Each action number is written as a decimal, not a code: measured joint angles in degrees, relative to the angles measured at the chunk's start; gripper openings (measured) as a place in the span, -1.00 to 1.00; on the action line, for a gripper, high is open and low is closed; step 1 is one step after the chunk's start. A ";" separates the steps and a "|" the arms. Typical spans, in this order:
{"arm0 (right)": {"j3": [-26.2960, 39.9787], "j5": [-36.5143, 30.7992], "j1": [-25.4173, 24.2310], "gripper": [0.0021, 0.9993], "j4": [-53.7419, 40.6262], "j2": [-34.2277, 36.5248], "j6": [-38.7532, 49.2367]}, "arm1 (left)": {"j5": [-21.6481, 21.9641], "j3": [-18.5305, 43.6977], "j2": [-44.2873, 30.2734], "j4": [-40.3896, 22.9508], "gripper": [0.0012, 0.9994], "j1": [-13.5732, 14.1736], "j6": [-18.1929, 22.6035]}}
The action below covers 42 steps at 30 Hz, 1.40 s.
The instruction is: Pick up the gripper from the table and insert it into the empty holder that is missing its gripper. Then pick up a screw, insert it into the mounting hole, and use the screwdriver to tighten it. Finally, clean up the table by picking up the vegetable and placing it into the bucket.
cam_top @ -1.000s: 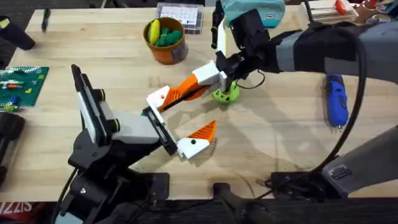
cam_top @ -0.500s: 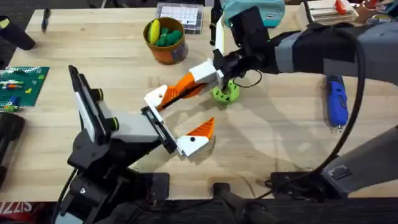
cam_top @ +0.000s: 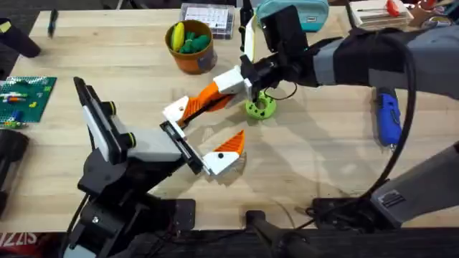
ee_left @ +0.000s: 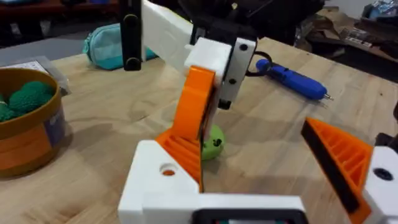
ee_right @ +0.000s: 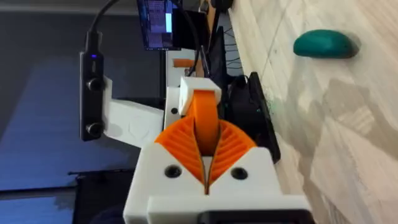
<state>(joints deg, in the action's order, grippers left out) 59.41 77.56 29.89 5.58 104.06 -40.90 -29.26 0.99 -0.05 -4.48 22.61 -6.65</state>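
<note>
Loose gripper finger (cam_top: 178, 111): a white base with an orange ribbed wedge, held above the table near its middle. Its long axis runs on a diagonal, with the white base toward the left arm and the orange end up toward the right arm.
Right gripper (cam_top: 211, 99): clamped shut on the orange end of the loose gripper finger, with its own ribbed pads (ee_right: 180, 143) pressed on either side.
Left gripper (cam_top: 211, 129): spread wide and gripping nothing. Its mounted finger (cam_top: 226, 152) points toward the table's middle. The loose finger's white base sits at the other holder, but I cannot tell whether it is seated.
Vegetable (cam_top: 259, 107): on the table just beside and below the right gripper, apart from the bucket.
Bucket (cam_top: 192, 51): upright toward the far edge, with yellow and green toys inside.
Screwdriver (cam_top: 387, 115): lying flat at the right side, well apart from both grippers. Its long axis runs far to near, with the metal bit toward the near edge.
</note>
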 joint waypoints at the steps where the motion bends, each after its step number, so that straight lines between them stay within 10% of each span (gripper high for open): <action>1: 0.01 0.13 0.00 -0.96 0.01 0.16 -0.06 | 0.01 0.00 0.00 -0.01 0.97 0.00 -0.22; 23: 0.10 0.05 2.25 -0.54 3.36 1.05 -0.86 | -0.43 0.00 0.01 0.07 0.97 0.11 -0.25; 42: 0.08 2.03 2.03 0.98 3.45 1.06 -1.55 | -2.54 0.00 0.02 0.15 0.97 0.39 0.56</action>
<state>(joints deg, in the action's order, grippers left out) 59.49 79.59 31.92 9.03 105.12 -42.46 -31.80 0.99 -0.03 -4.34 23.00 -6.09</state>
